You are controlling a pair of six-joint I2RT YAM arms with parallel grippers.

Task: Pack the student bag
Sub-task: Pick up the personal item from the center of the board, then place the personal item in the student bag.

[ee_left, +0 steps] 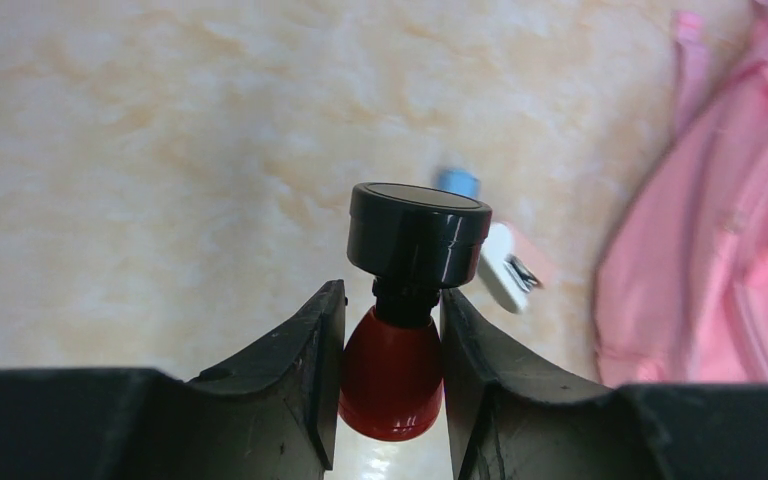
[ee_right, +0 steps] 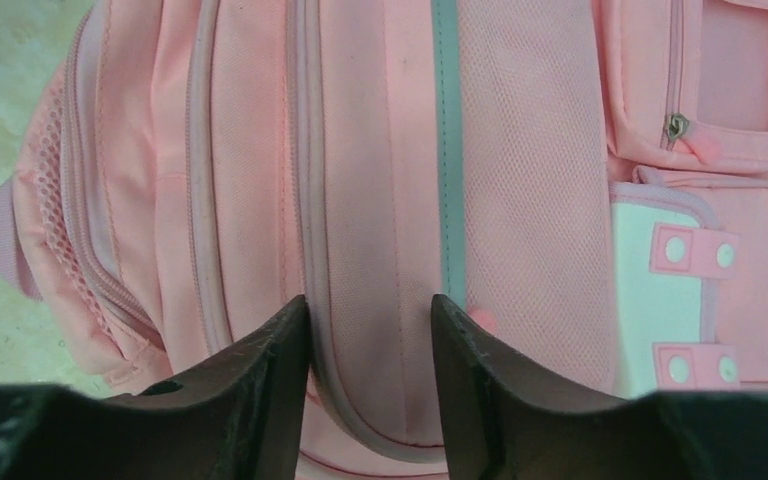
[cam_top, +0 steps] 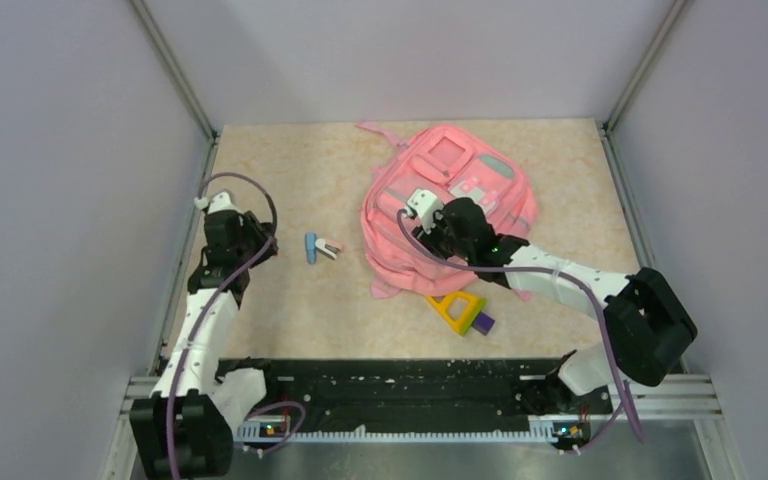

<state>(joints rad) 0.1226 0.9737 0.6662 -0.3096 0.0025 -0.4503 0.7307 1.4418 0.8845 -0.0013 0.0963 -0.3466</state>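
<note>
While the student bag (cam_top: 480,175) lay just right of the table's centre, the right gripper (ee_right: 370,305) straddled its zip ridge with 2 jaws, grip uncertain; well left, the left gripper (ee_left: 390,290) clamped a red, black-capped object (ee_left: 390,375).

The left tool (ee_left: 392,296) clamps a black-capped red object (ee_left: 418,235); the student bag (ee_left: 700,250) lies right.
</note>
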